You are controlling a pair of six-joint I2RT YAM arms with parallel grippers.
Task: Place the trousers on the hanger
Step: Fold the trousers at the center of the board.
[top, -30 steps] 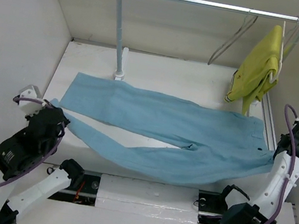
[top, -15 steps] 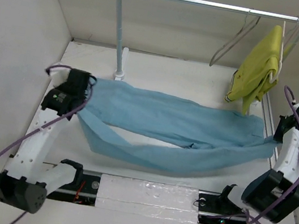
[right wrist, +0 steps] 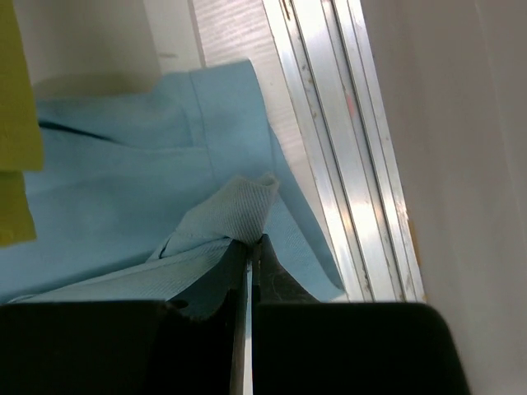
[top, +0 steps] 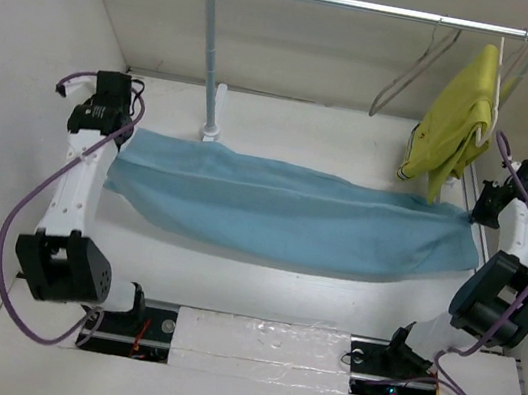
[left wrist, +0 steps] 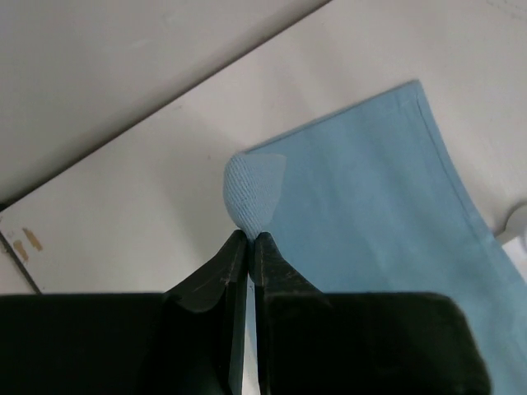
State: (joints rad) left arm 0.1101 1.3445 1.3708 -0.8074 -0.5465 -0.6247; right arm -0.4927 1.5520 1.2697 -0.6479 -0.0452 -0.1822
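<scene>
White walls [top: 37, 38] — metal rail [top: 377, 8].

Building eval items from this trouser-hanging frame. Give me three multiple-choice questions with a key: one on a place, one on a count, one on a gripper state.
1. Where is the wire hanger?
A. hooked on the rail, left of the yellow-green garment
B. lying flat, off the rail
C. hooked on the rail, right of the yellow-green garment

2. How many garments show in the top view?
A. one
B. two
C. three

3. What state are the left gripper and right gripper in?
A. both open
B. one open, one shut
C. both shut on the trousers

Key:
1 A, its hook sits over the rail, left of the garment.
2 B, only the trousers and the yellow-green garment.
3 C, each wrist view shows the closed fingers pinching blue cloth.
</scene>
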